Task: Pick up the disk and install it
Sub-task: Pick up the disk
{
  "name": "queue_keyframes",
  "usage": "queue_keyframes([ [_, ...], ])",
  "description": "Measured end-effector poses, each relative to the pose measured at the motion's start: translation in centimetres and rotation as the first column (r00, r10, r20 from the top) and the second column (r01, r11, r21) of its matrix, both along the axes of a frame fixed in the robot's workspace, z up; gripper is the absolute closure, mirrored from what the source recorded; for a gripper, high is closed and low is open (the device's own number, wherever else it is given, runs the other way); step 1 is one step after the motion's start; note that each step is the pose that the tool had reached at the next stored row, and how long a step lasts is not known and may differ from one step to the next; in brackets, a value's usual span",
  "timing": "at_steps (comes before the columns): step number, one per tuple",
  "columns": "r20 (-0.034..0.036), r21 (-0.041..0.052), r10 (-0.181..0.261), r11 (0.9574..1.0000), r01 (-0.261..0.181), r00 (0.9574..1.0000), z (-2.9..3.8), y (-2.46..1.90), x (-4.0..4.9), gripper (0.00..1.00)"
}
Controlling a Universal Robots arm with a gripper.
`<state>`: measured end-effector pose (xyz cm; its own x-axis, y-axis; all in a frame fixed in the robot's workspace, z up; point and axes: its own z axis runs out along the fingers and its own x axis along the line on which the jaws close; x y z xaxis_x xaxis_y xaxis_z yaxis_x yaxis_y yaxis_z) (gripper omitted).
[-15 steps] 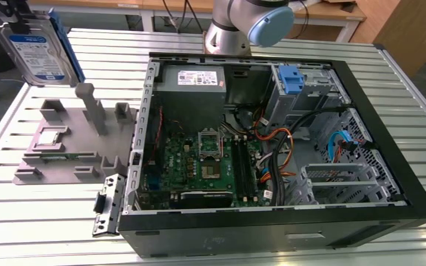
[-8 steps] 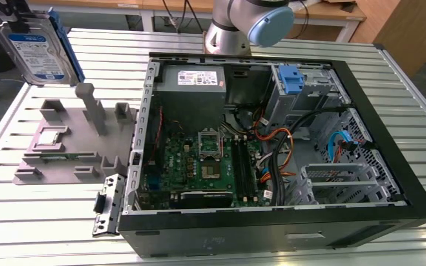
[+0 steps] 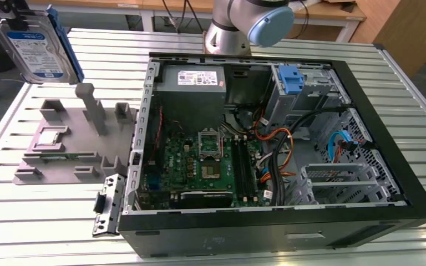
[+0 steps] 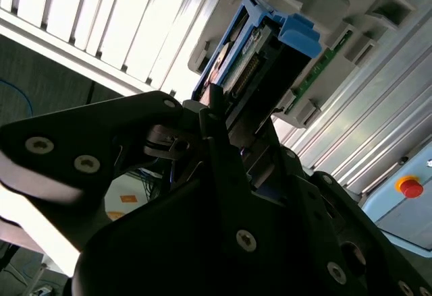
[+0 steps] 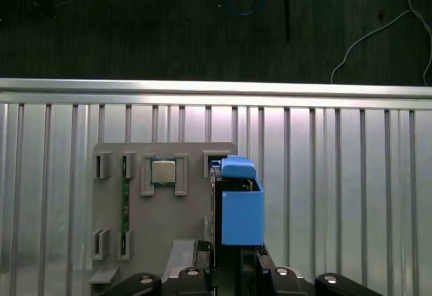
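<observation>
Holding the disk (image 3: 39, 47), a flat rectangular silver hard drive with a white-and-blue label and blue plastic rails, up off the ribbed metal worktop (image 3: 20, 221). Clenching the black claw (image 4: 214, 117) on one end of it, as seen in both wrist views. Hanging it upright, on edge, above the grey plastic fixture (image 3: 72, 138) with upright posts, near the worktop's edge at the exterior view's left, and apart from the fixture's slots.

Judging the pick-up as done, going by the lift clear of the fixture. Judging the install as not yet begun: hanging the drive well apart from the open black computer case (image 3: 272, 166) sitting toward the worktop's edge at the exterior view's right. Showing a bare blue plastic bracket (image 3: 290, 80) in the drive cage at the case's far corner, near the grey power-supply box (image 3: 191, 77).

Reaching from the grey-and-blue arm (image 3: 228, 33) at the worktop's far edge out toward the exterior view's left. Pointing the wrist down at the fixture, looking straight onto a small square chip (image 5: 162, 172) seated in it.
</observation>
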<state>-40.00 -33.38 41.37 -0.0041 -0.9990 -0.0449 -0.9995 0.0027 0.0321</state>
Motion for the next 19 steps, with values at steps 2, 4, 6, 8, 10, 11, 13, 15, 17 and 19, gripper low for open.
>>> queue_keyframes([
  [2,0.0001,0.0000,0.000,1.0000,0.000,1.0000,0.15,0.00,0.00,0.65],
  [4,0.0000,0.0000,0.000,1.0000,0.000,1.0000,0.30,0.00,0.00,0.65],
  [6,0.0000,0.0000,0.000,1.0000,0.000,1.0000,0.34,0.00,0.00,0.65],
  [8,0.0001,0.0000,0.000,1.0000,0.000,1.0000,0.46,0.00,0.00,0.65],
  [10,0.0000,0.0000,0.000,1.0000,0.000,1.0000,0.51,0.00,0.00,0.65],
  [11,0.0000,0.0000,0.000,1.0000,0.000,1.0000,0.52,0.00,0.00,0.65],
  [13,-0.0002,-0.0001,0.000,1.0000,0.000,1.0000,0.58,0.00,0.00,0.65],
  [15,0.0000,-0.0001,0.000,1.0000,0.000,1.0000,0.66,0.00,0.00,0.65],
  [17,0.0001,0.0000,0.000,1.0000,0.000,1.0000,0.77,0.00,0.00,0.65],
  [19,0.0000,0.0000,0.000,1.0000,0.000,1.0000,0.88,0.00,0.00,0.65],
])
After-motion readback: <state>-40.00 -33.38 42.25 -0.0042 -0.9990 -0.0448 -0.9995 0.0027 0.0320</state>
